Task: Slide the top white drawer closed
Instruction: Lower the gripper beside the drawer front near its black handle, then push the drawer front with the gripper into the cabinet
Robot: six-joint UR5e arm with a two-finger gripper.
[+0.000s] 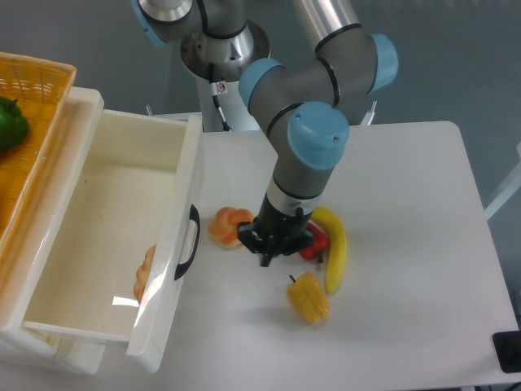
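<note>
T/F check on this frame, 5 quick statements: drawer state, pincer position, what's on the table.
1. The glossy cream-white top drawer with the black curved handle is pulled open. True.
2. The pincer touches the drawer handle. False: it is apart from it, over the table.
3. A braided golden bread roll lies between drawer front and pincer. True.
4. The yellow banana lies in the drawer. False: on the white table.
5. The woven orange basket holds something green. True.

I see the top white drawer (122,236) pulled out at frame left, the gripper (273,244) between bun (226,226) and banana (334,244) mid-frame.
</note>
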